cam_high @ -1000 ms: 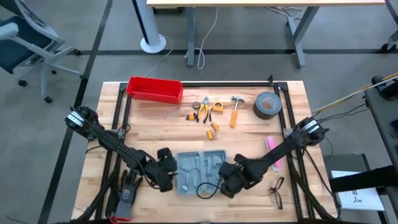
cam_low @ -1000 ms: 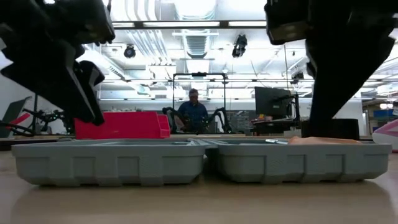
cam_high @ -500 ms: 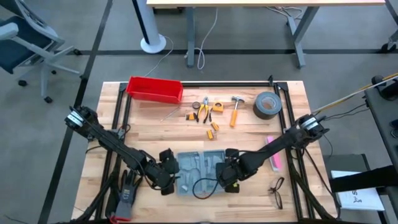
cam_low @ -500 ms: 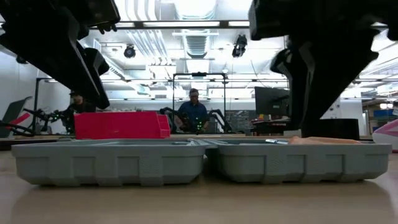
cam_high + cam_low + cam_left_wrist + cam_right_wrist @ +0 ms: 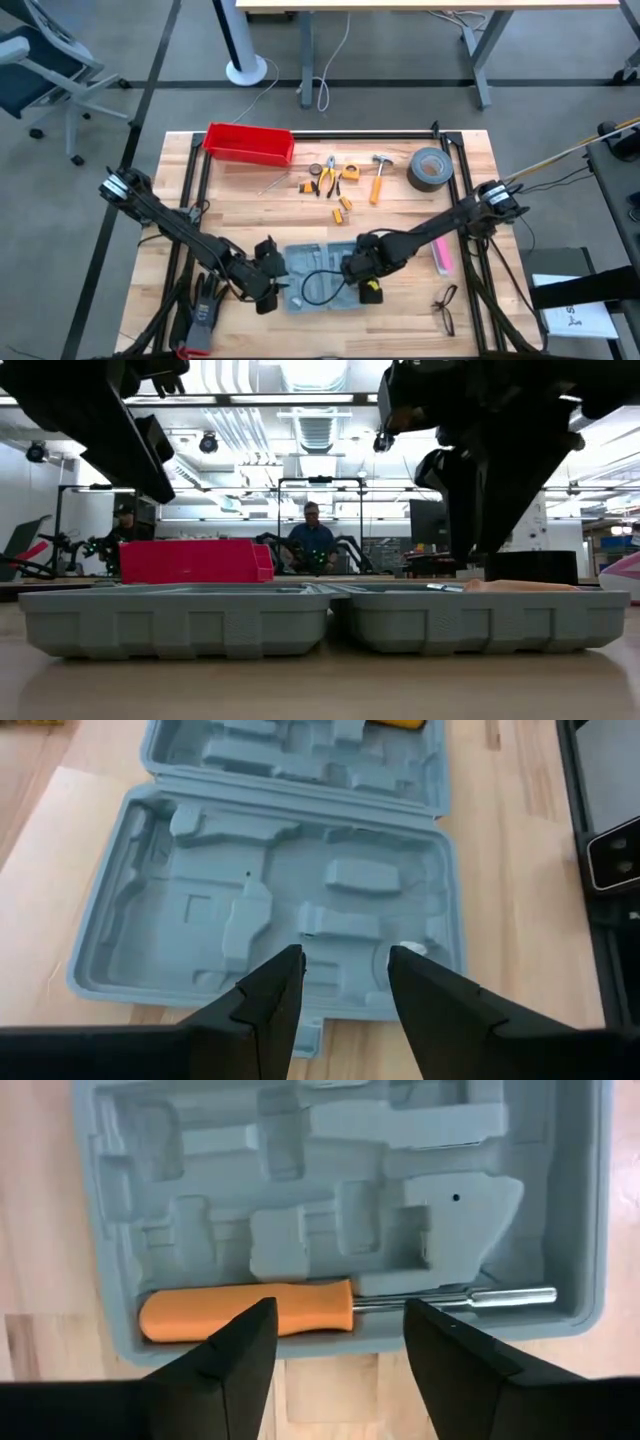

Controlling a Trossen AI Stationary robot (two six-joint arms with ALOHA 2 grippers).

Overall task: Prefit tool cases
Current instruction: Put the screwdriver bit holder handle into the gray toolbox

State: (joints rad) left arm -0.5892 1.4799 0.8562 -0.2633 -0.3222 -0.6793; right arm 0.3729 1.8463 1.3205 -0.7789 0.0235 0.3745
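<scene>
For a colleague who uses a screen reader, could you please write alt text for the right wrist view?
An orange-handled screwdriver lies in a slot of the open grey-blue tool case, which rests on the wooden table. The right gripper hangs above it, open and empty.

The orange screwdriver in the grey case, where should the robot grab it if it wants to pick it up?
Probably by the orange handle of the screwdriver, coming straight down from above. The handle is the thickest part, while the thin metal shaft lies close against the wall of the case. The screwdriver lies flat in its slot, so only its top is free. The right gripper hangs open just above it.
</scene>
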